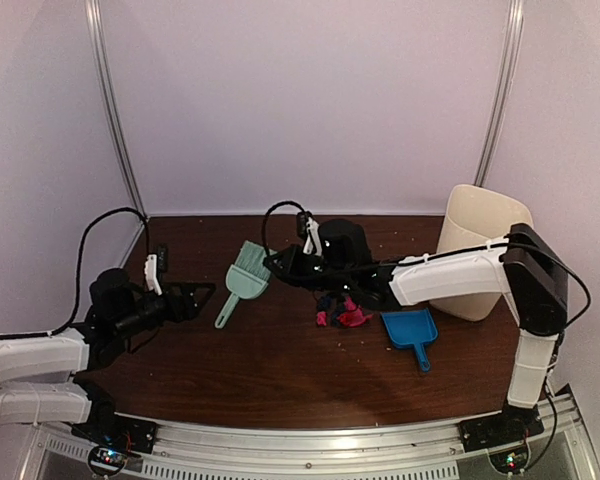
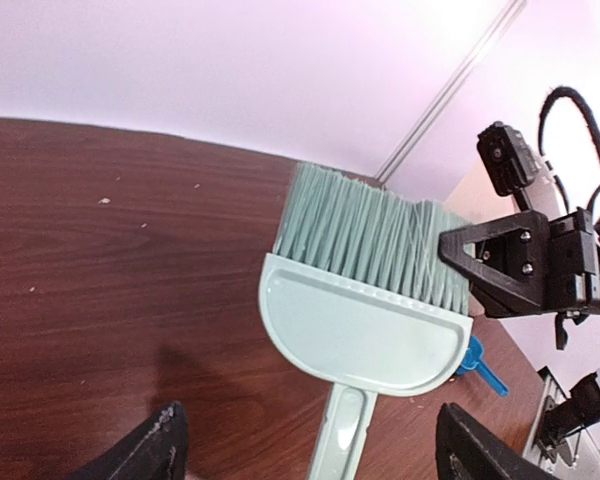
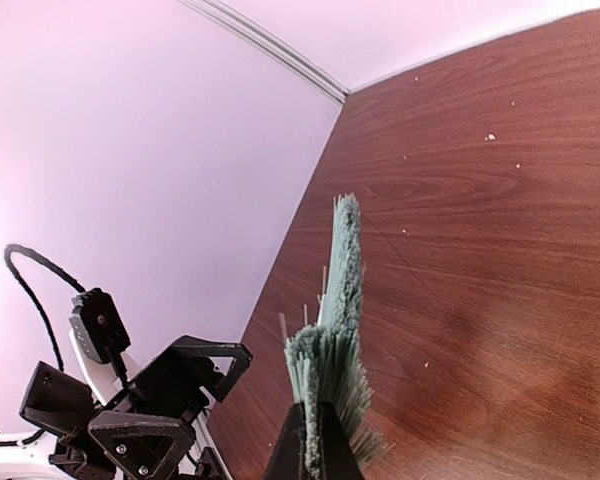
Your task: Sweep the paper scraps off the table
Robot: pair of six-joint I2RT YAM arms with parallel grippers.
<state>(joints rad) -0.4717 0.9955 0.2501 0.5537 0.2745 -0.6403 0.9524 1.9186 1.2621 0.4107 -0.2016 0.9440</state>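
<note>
The paper scraps (image 1: 342, 312), pink, dark blue and black, lie in a small heap on the table (image 1: 280, 370) under my right forearm. A pale green hand brush (image 1: 246, 276) is held in the air left of the heap. My right gripper (image 1: 278, 264) is shut on the brush's bristles (image 3: 338, 300), and its tips (image 3: 317, 440) pinch them. My left gripper (image 1: 194, 297) is open, with its fingers on either side of the brush handle (image 2: 340, 430) and not touching it. The brush head (image 2: 365, 330) fills the left wrist view, with my right gripper (image 2: 485, 262) at the bristles.
A blue dustpan (image 1: 412, 330) lies right of the scraps; its handle shows in the left wrist view (image 2: 482, 366). A tall beige bin (image 1: 475, 250) stands at the back right. Pale crumbs speckle the wood. A silver rail (image 1: 310, 435) runs along the front edge.
</note>
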